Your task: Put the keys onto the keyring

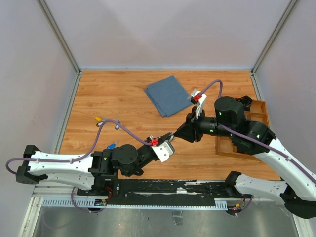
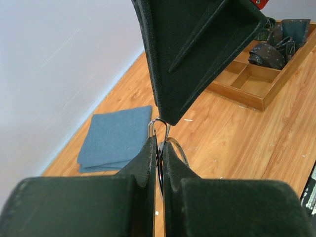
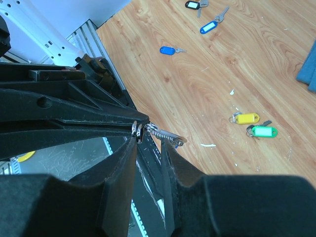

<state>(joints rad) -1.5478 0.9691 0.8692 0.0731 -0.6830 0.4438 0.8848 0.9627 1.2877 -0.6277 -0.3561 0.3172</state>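
Keyring (image 2: 178, 146): pinched tight in left gripper (image 2: 159, 140)
Right gripper (image 3: 149, 144): at ring, not gripping yet
Risk: a tug twists it loose; keys (image 1: 98, 118) untouched at 9 o'clock

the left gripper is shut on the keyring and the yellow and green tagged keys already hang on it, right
Not quite. The left gripper is shut on the keyring, but the yellow-tagged key and green-tagged key do not hang on it: the right wrist view shows them lying on the table.
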